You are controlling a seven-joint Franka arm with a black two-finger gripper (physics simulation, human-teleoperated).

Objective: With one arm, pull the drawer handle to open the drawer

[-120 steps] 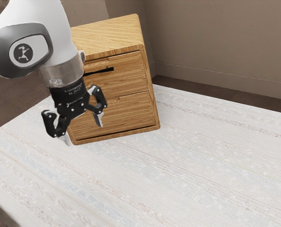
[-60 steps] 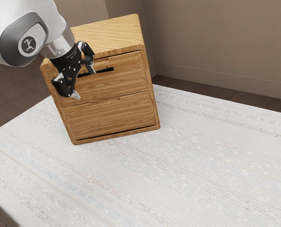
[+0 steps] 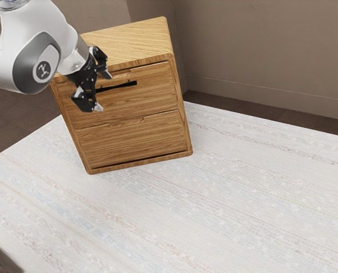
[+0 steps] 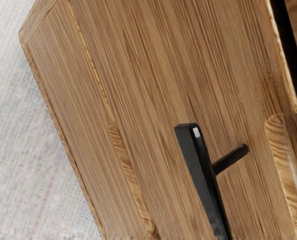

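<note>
Fingers point(image 3: 94, 104) of the gripper point(image 3: 102, 90) are spread apart and released, one above and one below the end of the black drawer handle point(image 3: 120, 86) nearer the exterior view's left; whether either one touches the bar cannot be told. The drawer handle runs horizontally across the upper drawer point(image 3: 149, 94) of the wooden cabinet point(image 3: 129, 40), which stands on the pale table point(image 3: 243, 199). In the wrist view, the bar stands off the drawer front on a short black stem point(image 4: 231, 159), close ahead of the hand.

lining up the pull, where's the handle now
The black handle is on the upper drawer front of the wooden cabinet, toward the exterior view's upper left, the gripper at its left-hand end there.
</note>
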